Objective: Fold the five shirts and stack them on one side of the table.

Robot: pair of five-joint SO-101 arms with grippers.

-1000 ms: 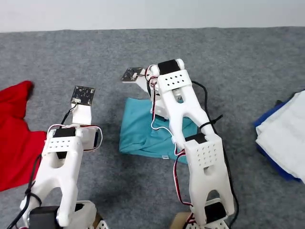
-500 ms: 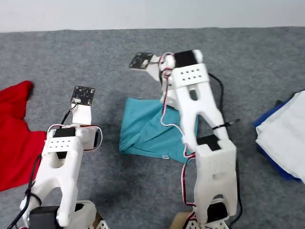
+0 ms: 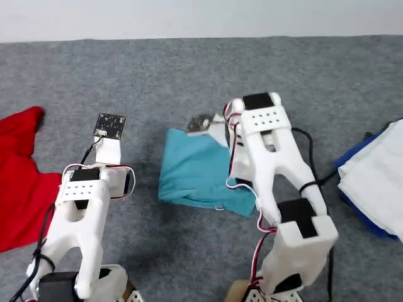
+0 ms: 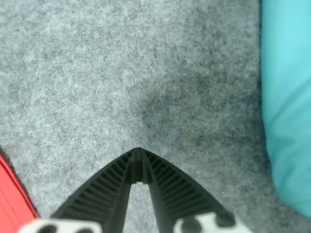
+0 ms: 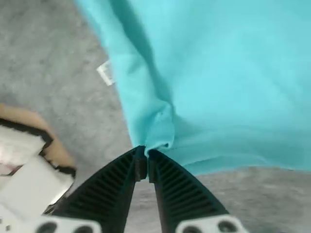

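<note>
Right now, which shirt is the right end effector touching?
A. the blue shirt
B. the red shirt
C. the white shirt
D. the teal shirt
D: the right end effector is shut on a bunched edge of the teal shirt, as the right wrist view shows.

I look down on the table (image 3: 189,69), with the two arms side by side at its near edge. The left arm (image 3: 82,214) stands between the unfolded shirt (image 3: 19,189), which lies at the left edge, and the folded shirt (image 3: 195,170) in the middle. The left gripper (image 4: 139,158) is over bare table, with the folded shirt to its right. The right arm (image 3: 277,170) hangs over the right part of the folded shirt, and the right gripper (image 5: 144,154) sits at this shirt's near edge. The stack of folded shirts (image 3: 378,182) lies at the right edge, well apart from the folded shirt.
</note>
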